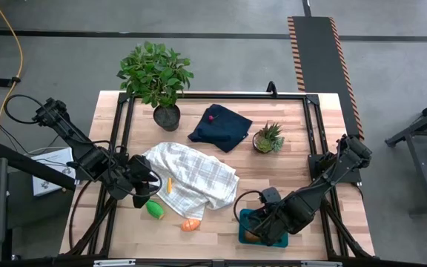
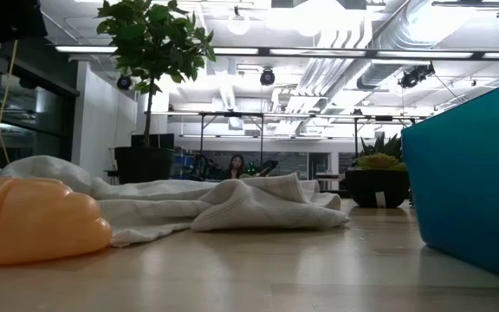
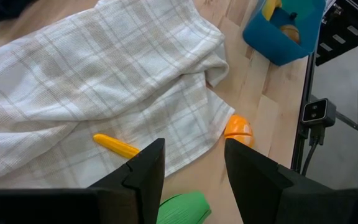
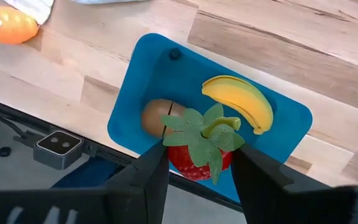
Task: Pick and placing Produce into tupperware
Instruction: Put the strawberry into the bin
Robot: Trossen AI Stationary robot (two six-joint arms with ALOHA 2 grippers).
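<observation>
The right gripper (image 4: 197, 163) hangs over the tupperware (image 4: 142, 74), jaws pinching a strawberry (image 4: 199, 160) above the banana (image 4: 241, 102) and a brown piece (image 4: 157, 115) lying inside. The left gripper (image 3: 191, 168) hovers with jaws spread above a green piece (image 3: 182, 208), near the checked cloth (image 3: 92, 87). An orange piece (image 1: 190, 224) lies on the table (image 1: 213, 237).

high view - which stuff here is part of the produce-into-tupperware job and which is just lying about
Part of the job:
- tupperware, holding a banana and brown round piece
- strawberry in the right gripper
- green piece
- orange piece
- small yellow piece on the checked cloth
- red berry on the navy cloth

Just lying about:
- checked cloth
- navy cloth
- leafy plant
- spiky plant
</observation>
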